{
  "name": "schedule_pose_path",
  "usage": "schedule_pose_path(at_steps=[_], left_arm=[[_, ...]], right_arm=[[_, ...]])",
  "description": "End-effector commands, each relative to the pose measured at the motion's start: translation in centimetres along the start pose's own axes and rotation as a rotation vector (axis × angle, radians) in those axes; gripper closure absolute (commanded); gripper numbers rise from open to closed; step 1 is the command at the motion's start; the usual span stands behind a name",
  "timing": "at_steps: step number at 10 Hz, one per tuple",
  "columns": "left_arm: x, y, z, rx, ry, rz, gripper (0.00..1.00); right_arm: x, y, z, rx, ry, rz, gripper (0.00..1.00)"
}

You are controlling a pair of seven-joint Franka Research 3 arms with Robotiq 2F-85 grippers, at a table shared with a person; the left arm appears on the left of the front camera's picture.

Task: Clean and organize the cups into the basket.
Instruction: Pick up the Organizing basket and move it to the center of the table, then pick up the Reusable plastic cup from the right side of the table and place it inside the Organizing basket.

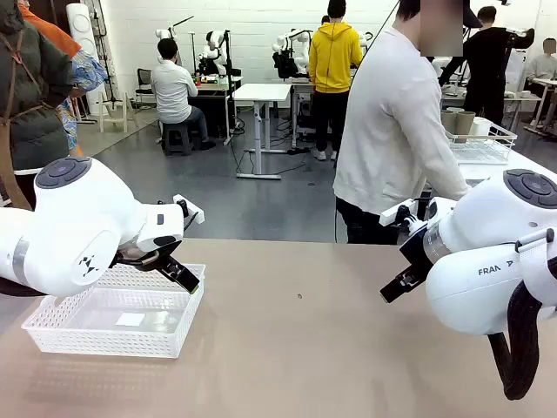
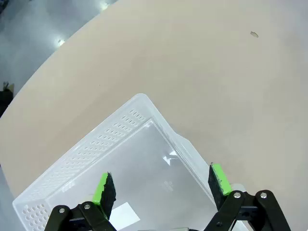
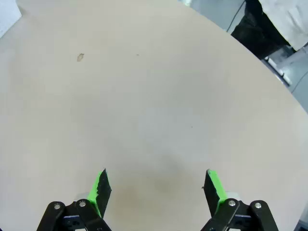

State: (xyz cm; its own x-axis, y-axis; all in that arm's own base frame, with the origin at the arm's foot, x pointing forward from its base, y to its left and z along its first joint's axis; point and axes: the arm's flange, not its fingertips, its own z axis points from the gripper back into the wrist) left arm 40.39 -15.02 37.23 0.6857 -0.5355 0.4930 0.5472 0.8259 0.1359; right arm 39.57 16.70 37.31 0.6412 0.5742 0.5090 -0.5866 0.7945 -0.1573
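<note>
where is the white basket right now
The shallow white perforated plastic basket sits on the tan table, on the robot's left in the front view, just below the open left pincer.

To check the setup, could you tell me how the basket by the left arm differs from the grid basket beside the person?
The near basket is empty but for a white label; the grid basket holds tan cups. The near basket's sides are finely perforated, the grid basket's open mesh. Both are white and rectangular.
</note>
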Motion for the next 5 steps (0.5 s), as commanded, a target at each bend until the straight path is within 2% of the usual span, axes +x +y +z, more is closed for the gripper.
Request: schedule_pose_path(at_steps=[1, 5], left_arm=[[-0.01, -0.01, 0.0, 0.0, 0.0, 0.0, 0.0], [-0.01, -0.01, 0.0, 0.0, 0.0, 0.0, 0.0]], right_arm=[[0.0, 0.0, 0.0, 0.0, 0.0, 0.0, 0.0], [0.0, 0.0, 0.0, 0.0, 0.0, 0.0, 0.0]])
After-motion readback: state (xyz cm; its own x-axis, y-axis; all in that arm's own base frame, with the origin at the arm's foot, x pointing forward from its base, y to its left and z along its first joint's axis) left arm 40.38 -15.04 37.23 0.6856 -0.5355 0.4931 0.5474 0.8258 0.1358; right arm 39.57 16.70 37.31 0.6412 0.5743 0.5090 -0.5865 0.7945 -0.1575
